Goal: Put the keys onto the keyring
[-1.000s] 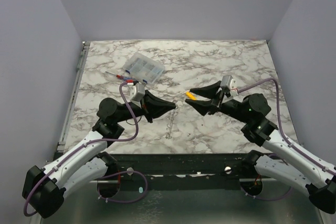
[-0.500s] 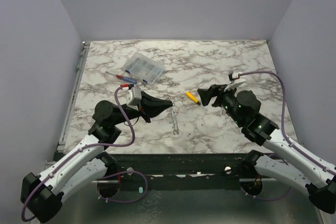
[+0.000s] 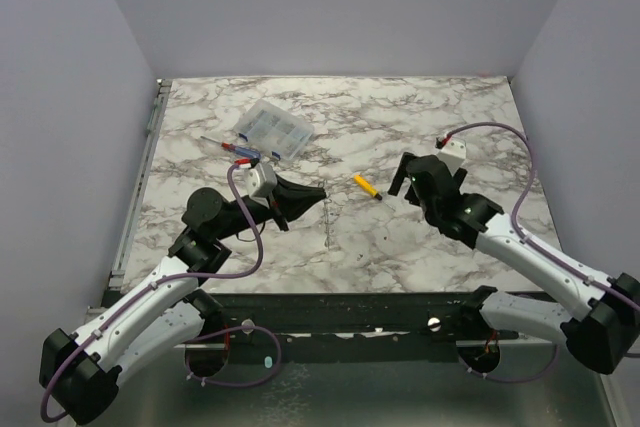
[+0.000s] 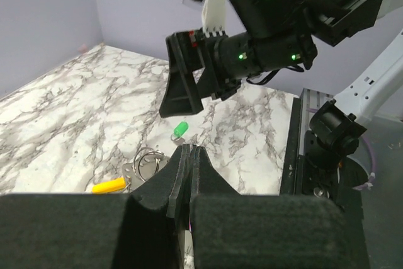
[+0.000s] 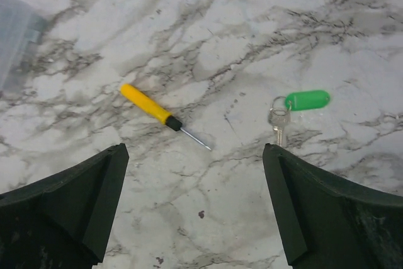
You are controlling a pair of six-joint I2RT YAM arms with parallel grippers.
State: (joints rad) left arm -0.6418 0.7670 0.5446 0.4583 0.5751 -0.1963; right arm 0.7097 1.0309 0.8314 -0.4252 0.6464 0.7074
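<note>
My right gripper hangs over the middle of the marble table, slanting down toward the left. Its two fingers are spread wide with nothing between them. Below it, just inside my right finger, lies the key, flat on the marble with its blade pointing toward the near edge. A small ring joins its head to a green tag, which lies just right of it. Left of the key, apart from it, is a yellow screwdriver, with its handle to the far left and its thin tip aimed near-right toward the key.

My left gripper is left of centre and points right, toward the key and my other gripper. Its fingers are pressed together, with the keyring pinched in them. The keyring shows from above as a slim pale strip held up off the marble, just on the near side of my left fingertips and left of the key.

At the far left sit a clear box and, beside it, a red-and-blue screwdriver, well apart from both grippers.
</note>
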